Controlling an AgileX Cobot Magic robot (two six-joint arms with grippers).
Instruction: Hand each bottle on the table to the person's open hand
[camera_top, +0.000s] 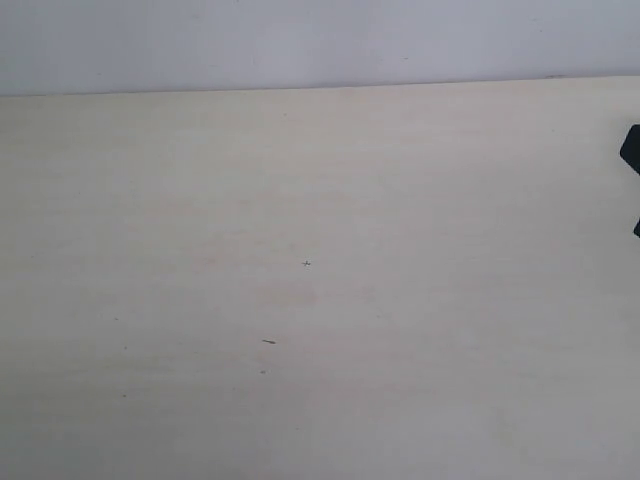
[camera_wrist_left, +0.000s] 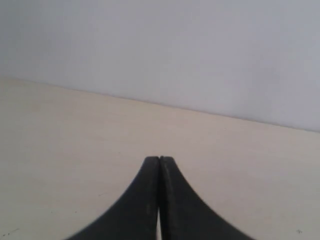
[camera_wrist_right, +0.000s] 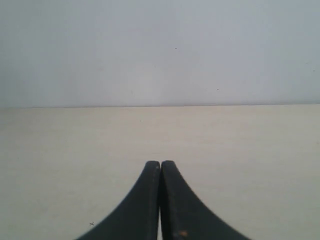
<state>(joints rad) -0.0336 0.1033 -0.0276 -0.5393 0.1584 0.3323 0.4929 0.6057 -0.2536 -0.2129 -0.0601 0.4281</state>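
Wide cream-beige wood-grain counter (camera_top: 300, 200); black left hand (camera_wrist_left: 159, 161) clenched tight, holding no object; black right hand (camera_wrist_right: 160, 165) likewise clenched; a black shape (camera_top: 631, 150) at the exterior view's 3 o'clock edge

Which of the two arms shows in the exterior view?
Probably the right arm: black, jutting in at that view's right edge; nothing at the left. The left gripper and right gripper, both shut, appear only in wrist views.

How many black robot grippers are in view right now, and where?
2. The left gripper, shut, over the cream-beige table in the left wrist view; the right gripper, shut, in the right wrist view. A black shape at the exterior view's right edge may be an arm part.
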